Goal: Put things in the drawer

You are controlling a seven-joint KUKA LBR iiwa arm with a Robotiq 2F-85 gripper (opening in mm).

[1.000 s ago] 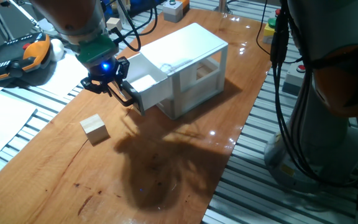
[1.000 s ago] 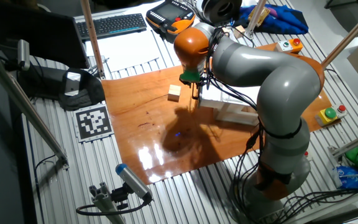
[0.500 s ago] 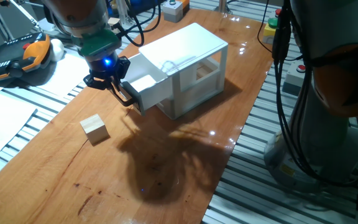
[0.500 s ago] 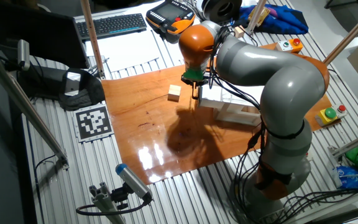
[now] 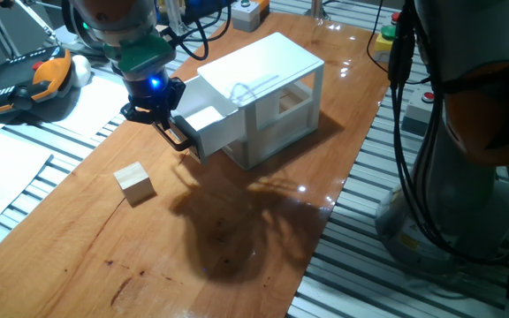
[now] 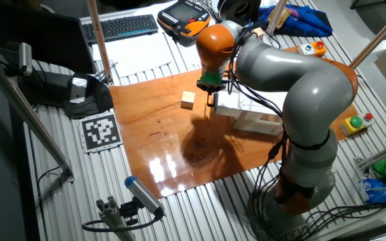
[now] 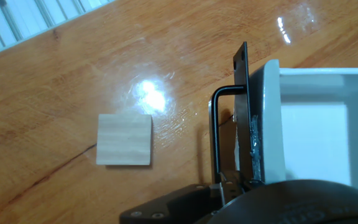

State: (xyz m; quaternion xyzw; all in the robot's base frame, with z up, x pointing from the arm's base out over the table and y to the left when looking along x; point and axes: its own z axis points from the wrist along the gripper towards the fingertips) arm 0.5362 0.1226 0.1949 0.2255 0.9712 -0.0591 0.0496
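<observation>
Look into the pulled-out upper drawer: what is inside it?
The open drawer shows only a bare white floor in the hand view; nothing visible lies in it. The tool's body covers its near part. The wooden cube sits outside on the table.

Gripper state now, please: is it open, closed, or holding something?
Gripper: at the drawer's black handle; it is closed.

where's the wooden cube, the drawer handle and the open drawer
wooden cube [image 7: 124, 139], hand view, middle of its top face
drawer handle [image 7: 215, 134], hand view, on the black bar
open drawer [image 5: 205, 117], one fixed view, its inside floor
</observation>
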